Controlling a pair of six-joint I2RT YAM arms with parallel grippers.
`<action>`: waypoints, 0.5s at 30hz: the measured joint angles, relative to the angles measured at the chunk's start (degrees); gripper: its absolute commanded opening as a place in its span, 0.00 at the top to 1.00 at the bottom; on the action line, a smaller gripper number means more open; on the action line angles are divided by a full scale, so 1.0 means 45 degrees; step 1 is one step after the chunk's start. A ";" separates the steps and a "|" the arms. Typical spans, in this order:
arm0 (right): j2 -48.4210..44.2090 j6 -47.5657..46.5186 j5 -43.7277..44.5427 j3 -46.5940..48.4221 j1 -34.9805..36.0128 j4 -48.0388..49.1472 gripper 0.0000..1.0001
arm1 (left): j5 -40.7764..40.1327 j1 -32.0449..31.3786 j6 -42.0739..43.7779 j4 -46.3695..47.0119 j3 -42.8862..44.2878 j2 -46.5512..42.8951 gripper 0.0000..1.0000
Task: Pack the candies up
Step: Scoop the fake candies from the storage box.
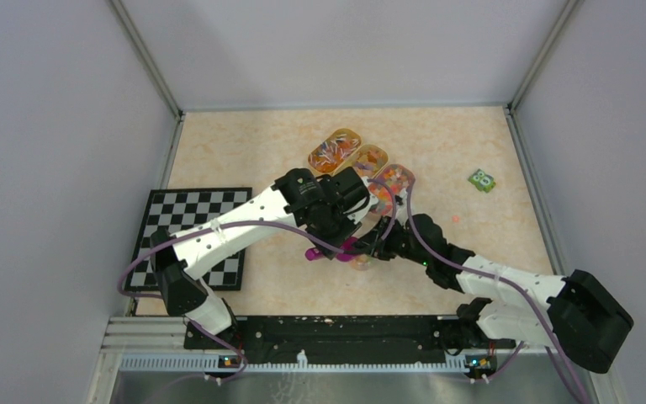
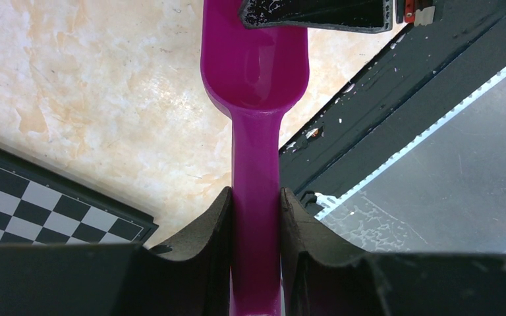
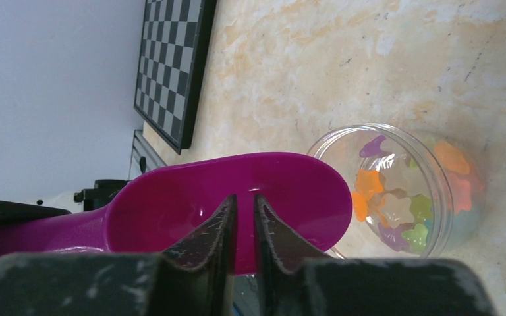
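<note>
A purple scoop (image 2: pixel 255 59) lies level above the table, and my left gripper (image 2: pixel 255 194) is shut on its handle. The scoop's bowl (image 3: pixel 171 210) looks empty. My right gripper (image 3: pixel 242 201) hovers at the bowl's near rim, jaws a narrow slit apart with the purple bowl seen between them. Just right of the scoop stands a clear round jar (image 3: pixel 342 135) holding star-shaped candies (image 3: pixel 402 197) in orange, purple, green and white. In the top view, three clear tubs of mixed candies (image 1: pixel 334 150) sit in a row behind the arms, the nearest tub (image 1: pixel 393 181) partly hidden.
A black-and-white chessboard (image 1: pixel 193 236) lies at the left of the table. A small green object (image 1: pixel 482 180) sits at the right, with one loose pink sweet (image 1: pixel 455 220) nearer. The black base rail (image 2: pixel 382 112) runs along the near edge.
</note>
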 measured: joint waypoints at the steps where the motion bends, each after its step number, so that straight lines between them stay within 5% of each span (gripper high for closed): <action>1: -0.0160 -0.0078 0.0160 0.0151 0.0024 -0.0389 0.71 | 0.0000 0.0000 0.0005 0.0039 0.0000 0.0000 1.00; 8: -0.2735 -0.0544 0.1496 0.0986 -0.0345 -0.2472 0.60 | -0.0029 0.0039 0.0068 0.0471 -0.0005 -0.0073 1.00; 15: -0.5294 -0.1287 0.2399 0.1977 -0.2118 -0.4075 0.60 | 0.0248 0.0053 0.0656 0.1282 -0.0010 -0.0189 1.00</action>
